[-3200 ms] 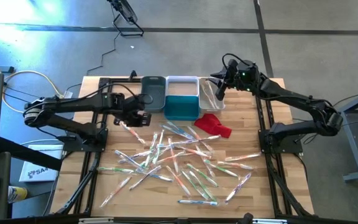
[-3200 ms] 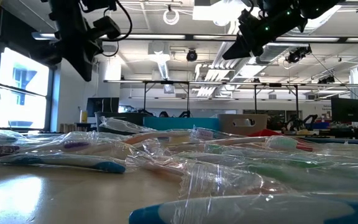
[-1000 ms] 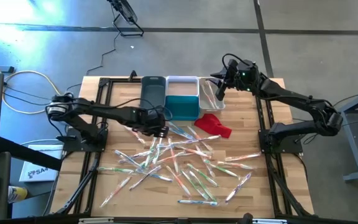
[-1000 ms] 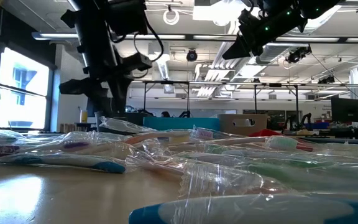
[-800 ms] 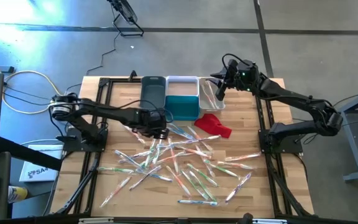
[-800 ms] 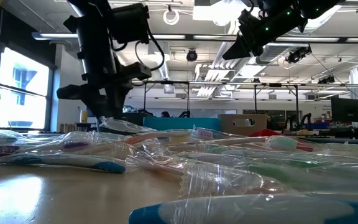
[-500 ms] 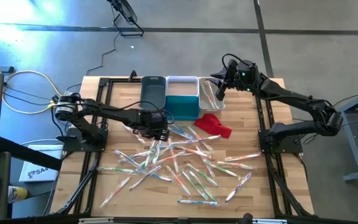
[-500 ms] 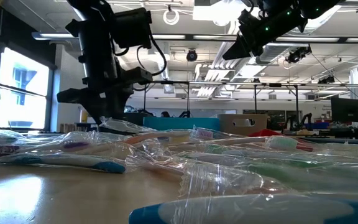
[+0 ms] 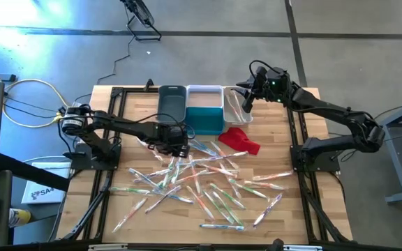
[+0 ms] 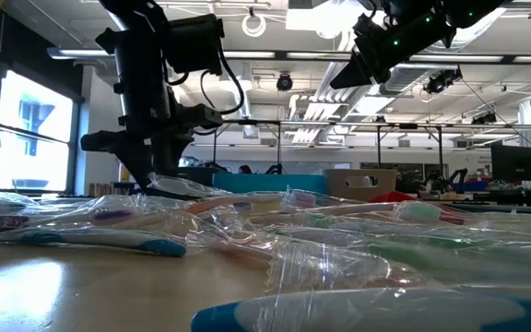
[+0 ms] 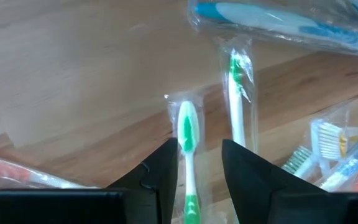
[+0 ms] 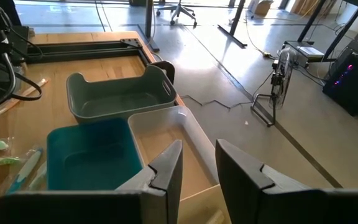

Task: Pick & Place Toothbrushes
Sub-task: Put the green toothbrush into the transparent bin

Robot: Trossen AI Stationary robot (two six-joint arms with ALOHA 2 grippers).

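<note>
High view. My left gripper (image 9: pixel 176 148) is low over the far left edge of the toothbrushes (image 9: pixel 201 183), which lie scattered in their wrappers across the middle of the counter (image 9: pixel 293 202). My right gripper (image 9: pixel 246 104) waits above the white bin (image 9: pixel 234 110), at the right end of the row of bins along the far edge; a red cloth (image 9: pixel 241 139) lies just in front of them.

Low view. My left arm (image 10: pixel 150 92) reaches down to the far side of the pile; the fingertips are hidden behind wrappers. The right arm hangs high, clear of everything.

Left wrist view. My fingers (image 11: pixel 160 168) stand apart on either side of a green toothbrush (image 11: pixel 188 158), not yet closed on it. A second green one (image 11: pixel 236 102) lies just beside, outside the gap.

Right wrist view. My fingers (image 12: pixel 166 168) are parted and empty over the bins.

Step in hand, as I judge it: the pick. Next calls for closing on the straddled brush alone, lifting without dragging its neighbour's wrapper, then carrying it to a bin.
</note>
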